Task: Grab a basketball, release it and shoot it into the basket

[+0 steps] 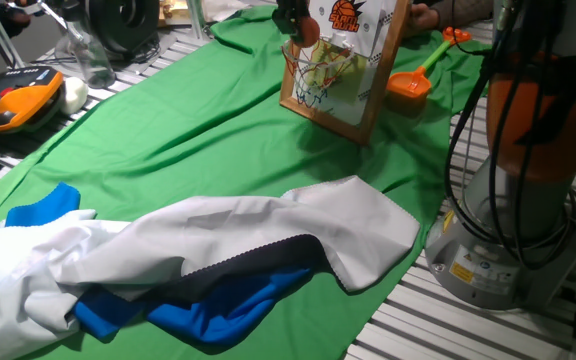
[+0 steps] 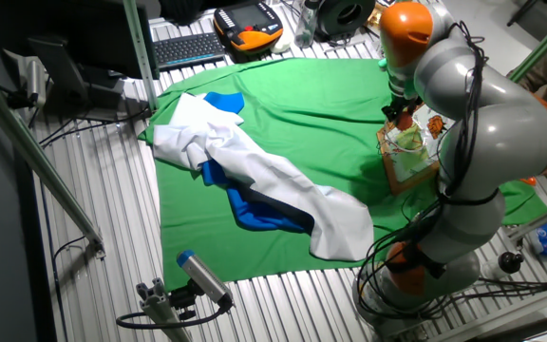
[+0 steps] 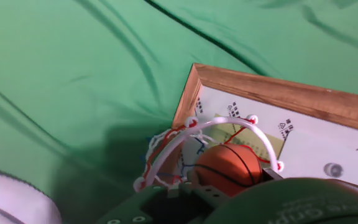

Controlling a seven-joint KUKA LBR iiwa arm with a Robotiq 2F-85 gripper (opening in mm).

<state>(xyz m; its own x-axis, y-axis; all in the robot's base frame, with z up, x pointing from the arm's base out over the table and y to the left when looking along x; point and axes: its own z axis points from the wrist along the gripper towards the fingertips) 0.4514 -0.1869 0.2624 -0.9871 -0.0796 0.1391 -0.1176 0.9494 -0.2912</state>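
Observation:
The basketball (image 1: 309, 30) is a small orange ball with dark seams, held just above the basket's rim. In the hand view the basketball (image 3: 229, 165) sits between my fingers, over the net. The basket (image 1: 318, 68) hangs on a wood-framed white backboard (image 1: 360, 55) that leans on the green cloth at the far side. The rim (image 3: 166, 149) and backboard (image 3: 291, 124) also show in the hand view. My gripper (image 1: 296, 22) is shut on the ball, directly above the hoop. In the other fixed view the gripper (image 2: 402, 114) hangs over the basket (image 2: 408, 144).
An orange toy shovel (image 1: 414, 80) lies right of the backboard. A heap of white and blue cloth (image 1: 218, 250) lies on the green cloth (image 1: 198, 120) at the front. The arm's base (image 1: 508, 230) stands at the right. A pendant (image 1: 13, 105) lies at the left.

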